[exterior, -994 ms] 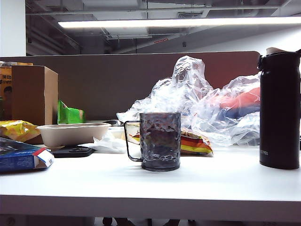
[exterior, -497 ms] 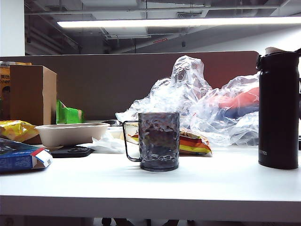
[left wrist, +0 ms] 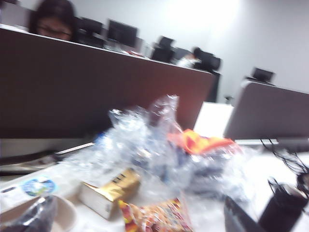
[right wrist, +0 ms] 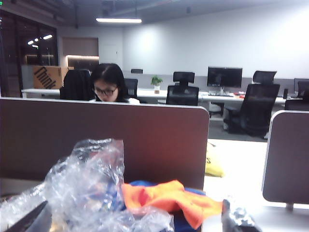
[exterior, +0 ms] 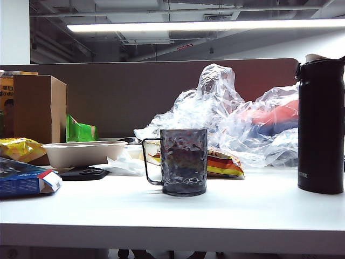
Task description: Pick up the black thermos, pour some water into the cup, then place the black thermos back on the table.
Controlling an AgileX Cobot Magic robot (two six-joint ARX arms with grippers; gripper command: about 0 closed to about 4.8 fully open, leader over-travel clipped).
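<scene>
Two arms, neither in the exterior view. Left fingers (left wrist: 236, 218) and right fingers (right wrist: 21, 221) show only as dark tips at the lower corners of their wrist views: spread wide, nothing between them, both up above the desk (exterior: 242, 210) and facing the partition (exterior: 108, 91).

Thermos (exterior: 321, 127) stands upright on the desk, far right of the exterior view, lid flipped up, partly cut by the frame edge. Cup (exterior: 184, 161) sits mid-desk, handle to the left, well apart from the thermos. Bare desk lies between them and in front, up to the thick front edge.

Behind the cup: clear plastic wrap (exterior: 226, 113) and a snack bag (exterior: 223, 164). To the left: beige bowl (exterior: 83, 152), cardboard box (exterior: 39, 108), blue box (exterior: 24, 182) near the front edge.

Left wrist view is blurred and catches the thermos top; right wrist view doesn't. Right wrist view alone shows the office past the partition clearly: a seated person (right wrist: 107, 86), chairs, monitors.
</scene>
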